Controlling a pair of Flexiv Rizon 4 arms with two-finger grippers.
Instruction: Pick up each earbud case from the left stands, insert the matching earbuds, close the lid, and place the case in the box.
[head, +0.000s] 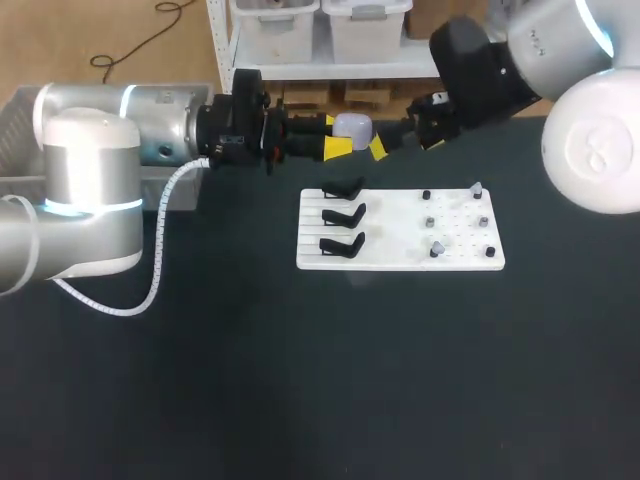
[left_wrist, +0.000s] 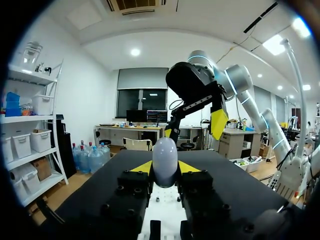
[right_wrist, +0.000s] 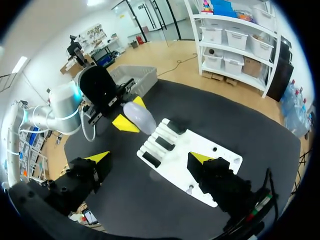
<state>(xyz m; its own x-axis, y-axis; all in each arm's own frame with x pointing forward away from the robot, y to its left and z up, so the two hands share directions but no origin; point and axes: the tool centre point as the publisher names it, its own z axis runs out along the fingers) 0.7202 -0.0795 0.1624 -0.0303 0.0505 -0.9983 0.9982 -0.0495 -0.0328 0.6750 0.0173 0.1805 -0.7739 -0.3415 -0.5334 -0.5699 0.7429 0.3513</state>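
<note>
Earbud case (left_wrist: 165, 161) stands upright in your left gripper (left_wrist: 165, 169), with a yellow tip pressed to each side. Your left wrist view makes that grip plain, while the head view shows only the case's pale top above the tips. Under those fingers the wrist view catches just a strip of the white board (left_wrist: 165, 202). The head view shows the whole board: three black stands (head: 343, 215) on its left part and small earbuds (head: 437, 245) on pegs at its right. The case hangs past the board's far left corner, by the desk's far edge. Ahead of it your right gripper (left_wrist: 193, 127) faces the case with its fingers spread wide, a gap the right wrist view shows best. Beyond your left arm sits the grey box (right_wrist: 134, 76), at the desk's far left corner.
</note>
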